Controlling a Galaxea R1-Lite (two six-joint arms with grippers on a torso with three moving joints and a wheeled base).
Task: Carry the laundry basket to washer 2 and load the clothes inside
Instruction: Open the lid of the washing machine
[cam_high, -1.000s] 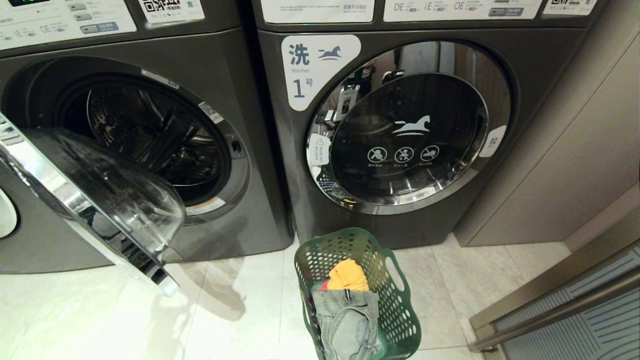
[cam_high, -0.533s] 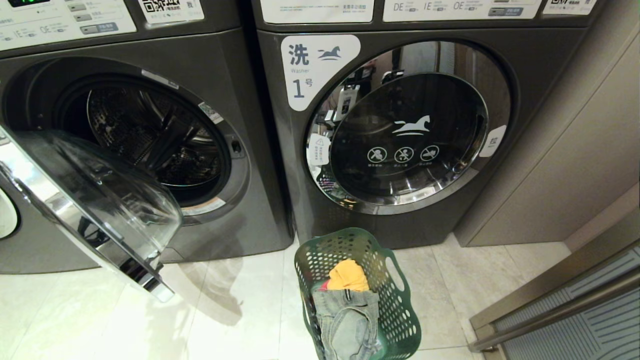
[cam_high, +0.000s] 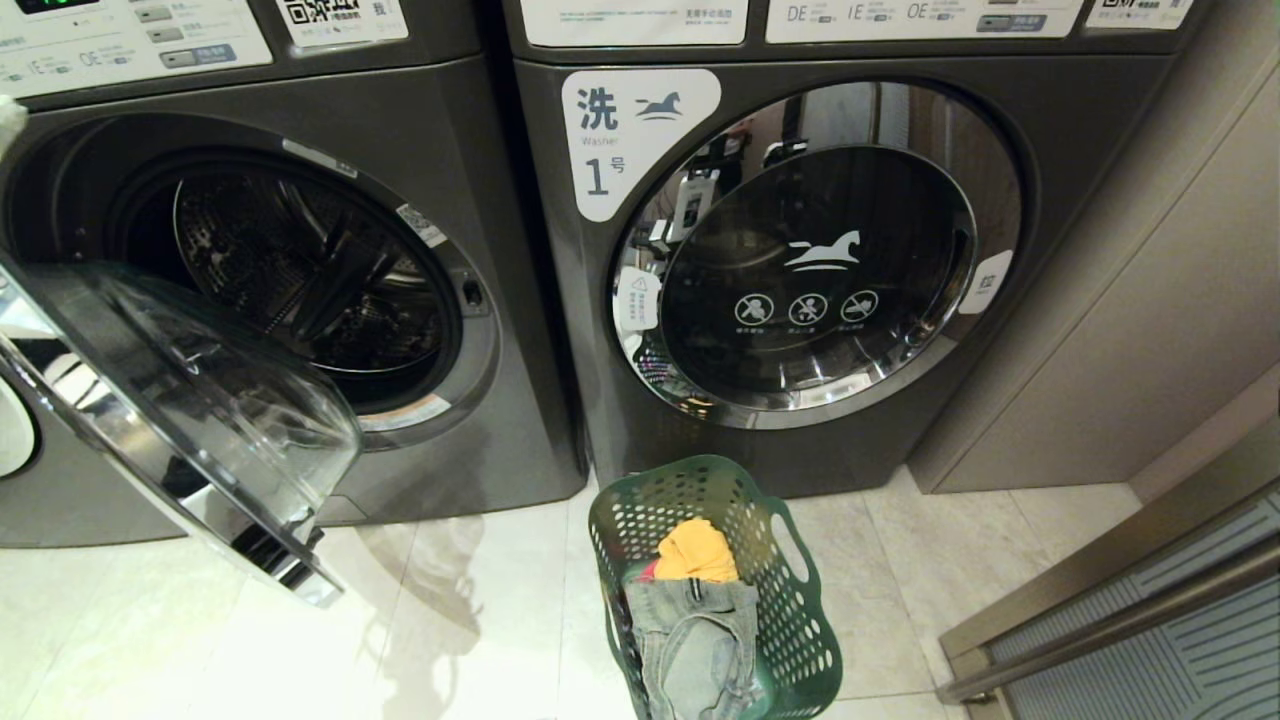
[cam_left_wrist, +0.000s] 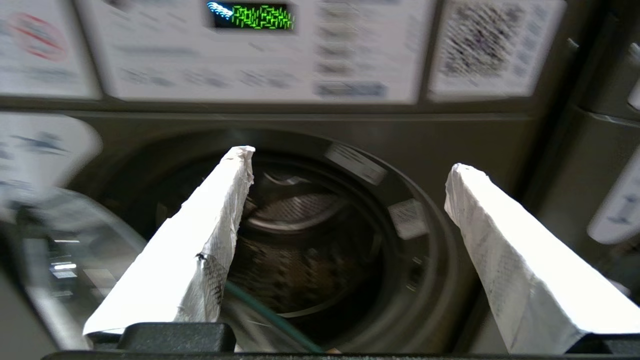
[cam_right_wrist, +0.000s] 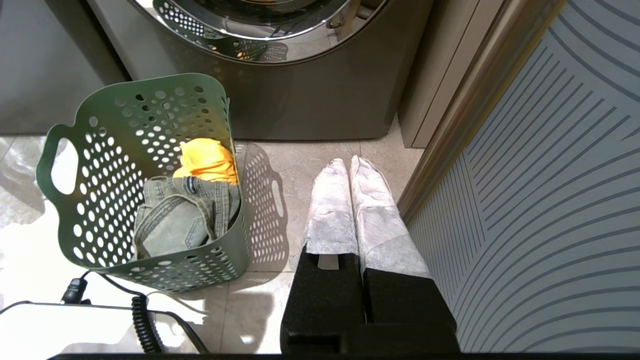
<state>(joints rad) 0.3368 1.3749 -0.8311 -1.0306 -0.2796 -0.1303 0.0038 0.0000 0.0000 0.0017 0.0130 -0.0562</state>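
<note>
The washer marked 1 (cam_high: 800, 270) stands on the right with its round chrome-rimmed door (cam_high: 815, 255) shut. Pale floor tiles (cam_high: 480, 620) run along in front of it. Right of it is a beige cabinet side (cam_high: 1130, 300), and nearer, a grey panel with curved stripes (cam_right_wrist: 540, 190).

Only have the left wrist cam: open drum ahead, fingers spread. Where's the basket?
Observer: The laundry basket stands on the floor in front of the washer labelled 1, to the right of the open washer.
Operator: Clothes out yet?
Observer: No. The clothes lie in the basket, with the yellow cloth and jeans showing on top.
Operator: Right arm?
Observer: The right gripper is shut and empty, over the floor tiles beside the basket.
</note>
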